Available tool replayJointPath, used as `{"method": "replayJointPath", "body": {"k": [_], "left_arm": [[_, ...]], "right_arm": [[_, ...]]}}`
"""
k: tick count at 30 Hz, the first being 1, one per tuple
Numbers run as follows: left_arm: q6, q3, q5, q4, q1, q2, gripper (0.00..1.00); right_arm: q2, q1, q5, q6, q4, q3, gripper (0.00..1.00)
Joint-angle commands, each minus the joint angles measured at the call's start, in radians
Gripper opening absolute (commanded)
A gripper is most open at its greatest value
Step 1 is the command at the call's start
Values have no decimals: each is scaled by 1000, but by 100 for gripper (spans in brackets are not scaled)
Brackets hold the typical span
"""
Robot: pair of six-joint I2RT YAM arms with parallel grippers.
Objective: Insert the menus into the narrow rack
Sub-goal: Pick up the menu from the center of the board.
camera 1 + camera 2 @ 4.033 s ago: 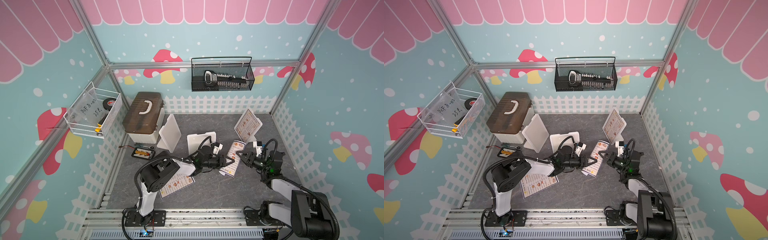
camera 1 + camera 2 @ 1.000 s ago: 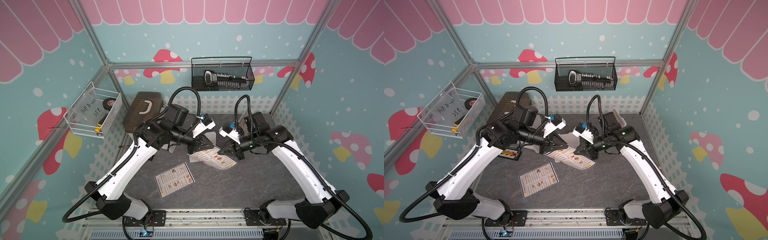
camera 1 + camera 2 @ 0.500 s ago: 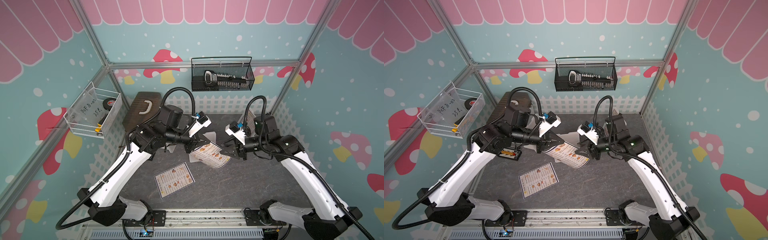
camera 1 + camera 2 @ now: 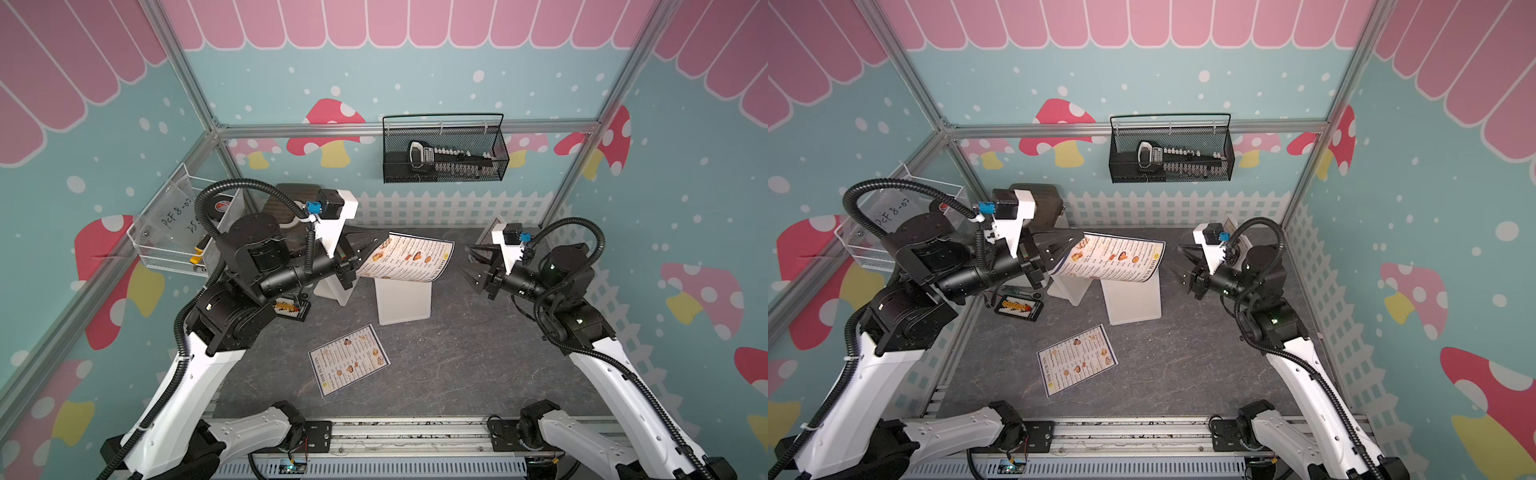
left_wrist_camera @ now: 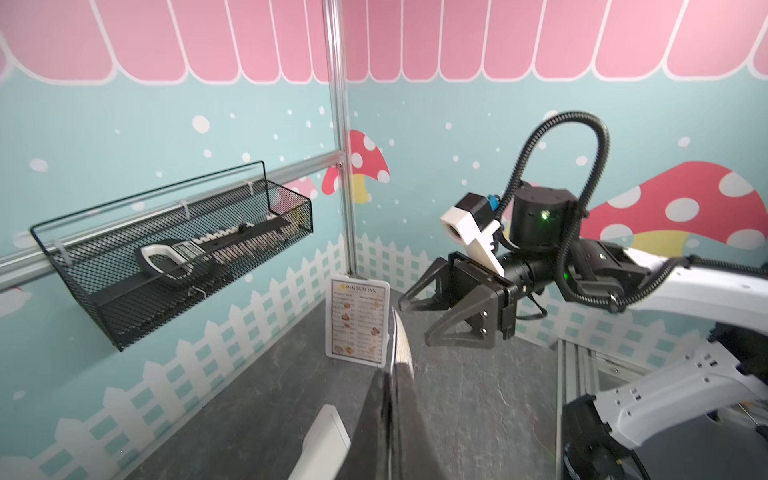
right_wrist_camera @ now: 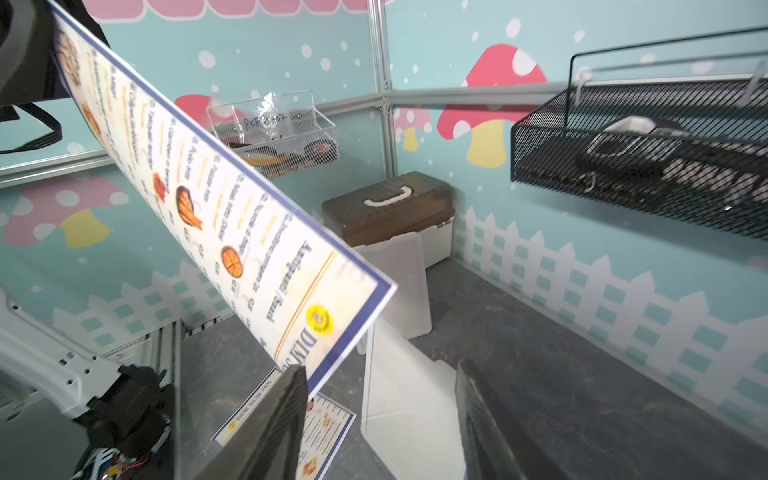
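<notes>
Jaws of left gripper [image 4: 370,247] clamp 1 short edge of held menu [image 4: 409,257], cantilevered above white rack [image 4: 401,303]. Reads thin, light, slick laminate; it bows, so grip near an edge and support the far end. Jaws of right gripper [image 4: 465,261] open, apart from it; 1 s ago they pinched that far end. 2nd menu [image 4: 349,359] flat on counter [image 4: 457,353].

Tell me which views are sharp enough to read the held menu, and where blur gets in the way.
In both top views the held menu is sharp but its print too small; left wrist view: it is edge-on and blurred, the standing menu behind crisp; right wrist view: it is close, soft and washed out, the right fingers a dark blur.
</notes>
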Motion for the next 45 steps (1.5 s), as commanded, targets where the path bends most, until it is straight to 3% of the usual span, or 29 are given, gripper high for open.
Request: {"method": "replayJointPath", "body": {"k": [1,7,12,23,26,32,39,45], "left_arm": [[-55,4,-27,101,11,-7,0],[-88,16,6,141,13,-14,0],[-107,17,31,175,13,-26,0],[-149,0,51,236,15,-32,0],[-163,-16,24,259,17,-37,0],[-188,-52,-18,297,20,-45,0],[-191,-62,-33,297,26,-56,0],[-193,-82,-57,302,33,-73,0]], "right_arm": [[-17,-3,4,87,239,-24,72],[70,-2,-195,258,459,-30,83],[150,-3,-244,320,557,-14,93],[260,15,-350,422,740,31,95],[269,25,-385,483,817,32,91],[311,80,-420,633,976,26,60],[343,103,-382,678,1034,16,35],[338,103,-356,678,1033,1,27]]}}
